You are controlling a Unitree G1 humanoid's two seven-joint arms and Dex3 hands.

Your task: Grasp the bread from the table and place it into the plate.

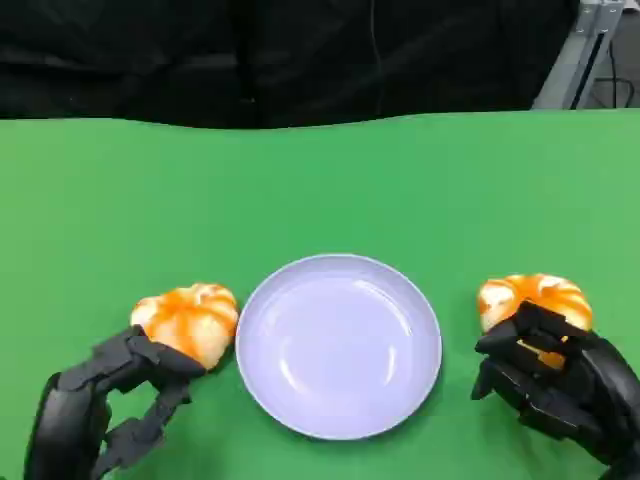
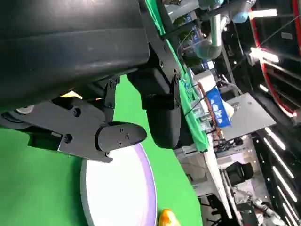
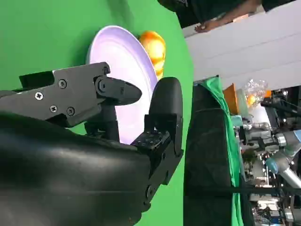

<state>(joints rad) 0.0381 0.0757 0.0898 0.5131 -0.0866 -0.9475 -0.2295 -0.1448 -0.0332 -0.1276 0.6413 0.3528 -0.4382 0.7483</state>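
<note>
On the green table point(image 1: 320, 180), a lavender plate point(image 1: 338, 345) sits centred between two orange-streaked bread buns. Left bun point(image 1: 188, 320) lies just beside the plate's rim, with the left hand point(image 1: 105, 405) touching its near side; the fingers are mostly closed but not wrapped round it, so I read that hand as holding nothing. Right bun point(image 1: 535, 300) sits a little apart from the plate, and the right hand point(image 1: 555, 380) is over its near side, fingers curled against it; whether it has a true grip I cannot tell. Risks, as judged: a soft, domed bun could roll or squash under hard plastic fingers and slip out on lifting; a push from the left hand could shove its bun into the rim and slide the light plate on the smooth cloth. Plate looks glossy, shallow and round; buns matte, puffy, ridged like a pumpkin; hands angular black plastic.
</note>
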